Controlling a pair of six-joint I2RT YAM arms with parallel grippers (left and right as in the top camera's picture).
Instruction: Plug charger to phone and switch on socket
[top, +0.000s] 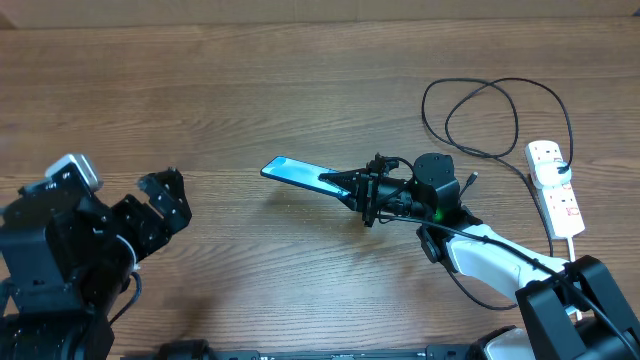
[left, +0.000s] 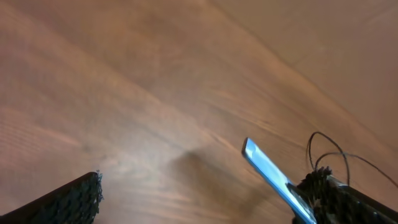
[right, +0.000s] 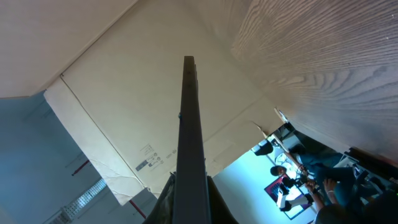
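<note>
My right gripper (top: 365, 190) is shut on one end of the phone (top: 300, 173) and holds it tilted above the middle of the table, light blue screen up. In the right wrist view the phone (right: 189, 137) shows edge-on, running away from between the right gripper's (right: 191, 199) fingers. At the left my left gripper (top: 170, 198) stands open and empty, well apart from the phone. Its wrist view shows the phone (left: 267, 168) at the bottom right. The charger (top: 424, 108) lies looped at the back right. The socket (top: 555, 190) lies at the right edge.
The socket's white cord runs toward the front beside the right arm's base (top: 570, 300). The charger's loops (left: 323, 146) show behind the phone in the left wrist view. A pale wall borders the wooden table (top: 250, 80) at the back.
</note>
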